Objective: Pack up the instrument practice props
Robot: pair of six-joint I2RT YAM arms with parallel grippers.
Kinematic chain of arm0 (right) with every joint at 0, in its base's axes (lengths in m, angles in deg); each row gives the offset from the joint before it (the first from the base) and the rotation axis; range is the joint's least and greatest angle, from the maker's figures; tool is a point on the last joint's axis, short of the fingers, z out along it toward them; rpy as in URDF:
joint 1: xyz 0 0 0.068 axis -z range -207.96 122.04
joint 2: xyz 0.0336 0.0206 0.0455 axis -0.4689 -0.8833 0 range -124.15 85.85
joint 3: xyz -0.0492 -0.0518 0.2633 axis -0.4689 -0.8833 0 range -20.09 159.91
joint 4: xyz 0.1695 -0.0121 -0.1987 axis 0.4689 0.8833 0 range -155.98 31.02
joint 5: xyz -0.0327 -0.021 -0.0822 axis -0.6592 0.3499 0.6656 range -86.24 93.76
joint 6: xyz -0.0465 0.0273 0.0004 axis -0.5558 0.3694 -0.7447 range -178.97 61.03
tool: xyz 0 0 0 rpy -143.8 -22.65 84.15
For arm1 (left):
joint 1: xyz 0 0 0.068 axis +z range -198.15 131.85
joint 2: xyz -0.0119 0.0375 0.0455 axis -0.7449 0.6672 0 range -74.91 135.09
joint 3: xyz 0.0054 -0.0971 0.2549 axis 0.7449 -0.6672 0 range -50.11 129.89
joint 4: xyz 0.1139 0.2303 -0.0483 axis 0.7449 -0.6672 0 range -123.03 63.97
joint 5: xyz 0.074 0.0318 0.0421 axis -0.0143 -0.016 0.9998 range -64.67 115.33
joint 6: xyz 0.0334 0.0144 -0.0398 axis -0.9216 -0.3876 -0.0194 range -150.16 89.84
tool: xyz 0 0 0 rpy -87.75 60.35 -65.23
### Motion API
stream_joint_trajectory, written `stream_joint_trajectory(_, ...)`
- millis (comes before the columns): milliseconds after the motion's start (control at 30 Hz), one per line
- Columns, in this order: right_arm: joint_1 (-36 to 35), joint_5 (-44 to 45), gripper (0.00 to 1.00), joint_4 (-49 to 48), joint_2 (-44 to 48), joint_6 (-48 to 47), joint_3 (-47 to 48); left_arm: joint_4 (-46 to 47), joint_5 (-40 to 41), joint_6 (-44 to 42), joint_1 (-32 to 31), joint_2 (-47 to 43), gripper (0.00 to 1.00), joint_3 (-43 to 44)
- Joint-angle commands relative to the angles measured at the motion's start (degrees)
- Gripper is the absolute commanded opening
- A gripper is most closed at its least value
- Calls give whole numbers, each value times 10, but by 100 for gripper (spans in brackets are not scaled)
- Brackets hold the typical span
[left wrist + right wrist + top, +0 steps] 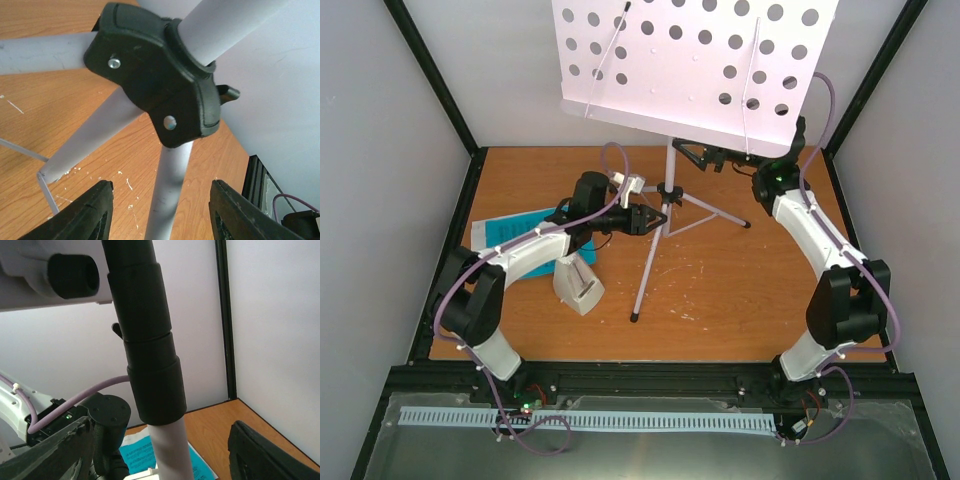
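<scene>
- Music stand (692, 62): white perforated desk, tilted; white pole, thin tripod legs, black hub. Stands mid-table (740, 300), toward the back.
- L gripper (161, 185): jaws apart, straddling front leg just below hub, no contact.
- R gripper (162, 426): jaws apart, either side of upper pole under black collar, not touching.

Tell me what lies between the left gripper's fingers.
One grey stand leg, just below the black hub, runs between the fingers of the left gripper, with a gap on either side. The left wrist view shows it.
</scene>
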Motion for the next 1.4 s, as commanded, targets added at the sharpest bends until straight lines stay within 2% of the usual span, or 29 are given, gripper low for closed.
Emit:
stream_joint_trajectory(0, -8, -7, 70, 37, -18, -27, 37, -12, -19, -18, -3, 15, 52, 36)
stream_joint_trajectory(267, -26, -17, 57, 94, -47, -55, 96, -11, -26, -21, -3, 26, 48, 37)
stream_joint_trajectory(500, -40, -23, 50, 158, -61, -91, 141, -14, -27, -26, -3, 37, 43, 39)
stream_joint_trajectory(600, -43, -23, 44, 176, -64, -102, 150, -17, -25, -29, -3, 41, 39, 38)
stream_joint_trajectory(800, -45, -19, 25, 195, -60, -117, 151, -14, -22, -34, -3, 42, 22, 34)
stream_joint_trajectory(933, -47, -12, 14, 209, -53, -130, 149, -12, -22, -57, -4, 40, 1, 30)
stream_joint_trajectory(1067, -51, 1, 3, 220, -36, -134, 145, -14, -8, -79, -4, 27, 0, 26)
stream_joint_trajectory(1367, -77, 26, 3, 244, 30, -150, 124, 26, 13, -119, -4, -59, 0, 11)
